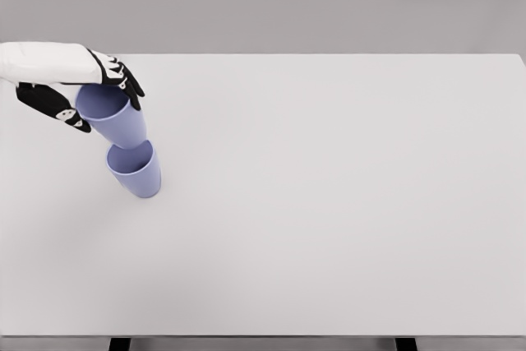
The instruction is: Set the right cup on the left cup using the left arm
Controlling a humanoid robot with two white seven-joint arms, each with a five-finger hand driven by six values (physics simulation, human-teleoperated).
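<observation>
The left robot hand (86, 92) comes in from the upper left edge of the head view and is clamped on the held cup (115, 117), its dark fingers (127, 80) wrapped over the far side of the rim and the thumb (62, 108) on the near side. This cup is off the worktop (329, 203) and tilted, its open mouth turned toward the hand and its base pointing down toward the second cup. The standing cup (136, 172), the same pale violet, rests on the worktop just below it in the picture, mouth up.

The base of the held cup appears to meet the far rim of the standing cup — whether it is already inside the mouth or only touching the edge cannot be told from this one view. The right arm does not show at all.

By my reading the step in hand is the placing itself: the carry is over and the cup is at its target, not yet seated. The next move calls for straightening the held cup so its axis lines up with the one below, then lowering it into the mouth before the fingers let go — releasing it while tilted risks it tipping off or knocking the lower cup over.
</observation>
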